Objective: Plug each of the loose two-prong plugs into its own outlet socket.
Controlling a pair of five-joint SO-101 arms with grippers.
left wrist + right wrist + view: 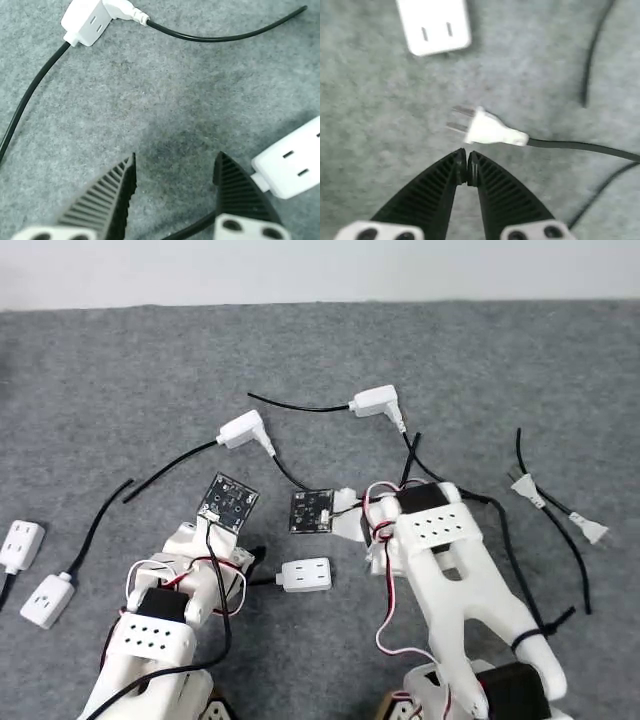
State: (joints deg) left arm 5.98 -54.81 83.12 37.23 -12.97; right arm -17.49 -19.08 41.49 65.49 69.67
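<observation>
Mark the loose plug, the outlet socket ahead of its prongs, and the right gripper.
loose plug (490, 131): right wrist view, on its white body.
outlet socket (435, 21): right wrist view, on its slotted face.
right gripper (467, 159): right wrist view, where the shut fingertips meet.

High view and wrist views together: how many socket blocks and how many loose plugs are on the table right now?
Socket blocks: 5 (two at the left edge, one between the arms, two farther back)
Loose plugs: 3 (two on the right, one just ahead of the right gripper)
Total: 8
</observation>
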